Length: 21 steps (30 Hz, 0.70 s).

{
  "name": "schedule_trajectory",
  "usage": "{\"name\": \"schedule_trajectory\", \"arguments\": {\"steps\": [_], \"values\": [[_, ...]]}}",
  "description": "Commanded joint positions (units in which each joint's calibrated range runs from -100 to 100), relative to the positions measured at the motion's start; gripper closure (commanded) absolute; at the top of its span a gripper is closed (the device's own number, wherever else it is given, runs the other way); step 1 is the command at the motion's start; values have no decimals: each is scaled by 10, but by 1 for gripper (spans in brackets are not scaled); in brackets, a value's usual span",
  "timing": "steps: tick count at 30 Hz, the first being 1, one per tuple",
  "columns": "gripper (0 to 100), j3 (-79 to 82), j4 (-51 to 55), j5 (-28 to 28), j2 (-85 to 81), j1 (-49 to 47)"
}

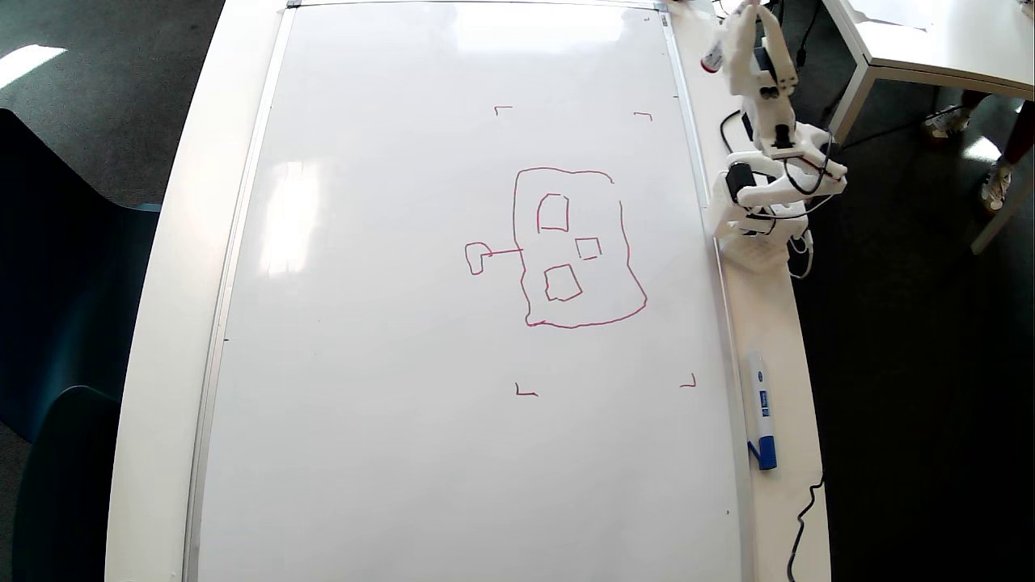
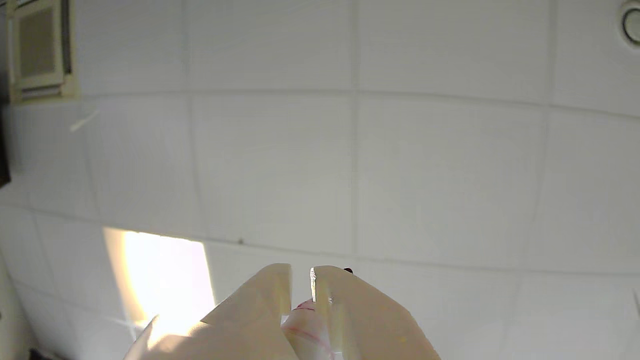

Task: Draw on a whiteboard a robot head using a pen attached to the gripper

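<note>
The claw [image 1: 756,8] was clenched on the pen [image 1: 713,56], raised off the whiteboard [image 1: 388,364] at its top right corner in the overhead view. The pen's long axis ran up-right to down-left there, its red end lowest, left of the claw. In the wrist view the pen [image 2: 305,325] sat between the two fingers [image 2: 272,295]. One head [image 1: 578,246] was drawn mid-board, stalk pointing left, three squares inside. Four corner marks [image 1: 502,108] surrounded it. One blue-capped marker [image 1: 761,411] lay on the counter [image 1: 776,323].
</note>
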Motion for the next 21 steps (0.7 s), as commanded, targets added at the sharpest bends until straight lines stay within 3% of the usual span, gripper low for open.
{"name": "schedule_trajectory", "arguments": {"steps": [1,9,21], "values": [[99,76,-74,-3,-75,-8],[99,249,-447,-3,-131,-4],[99,282,-495,-4,-148,-4]]}}
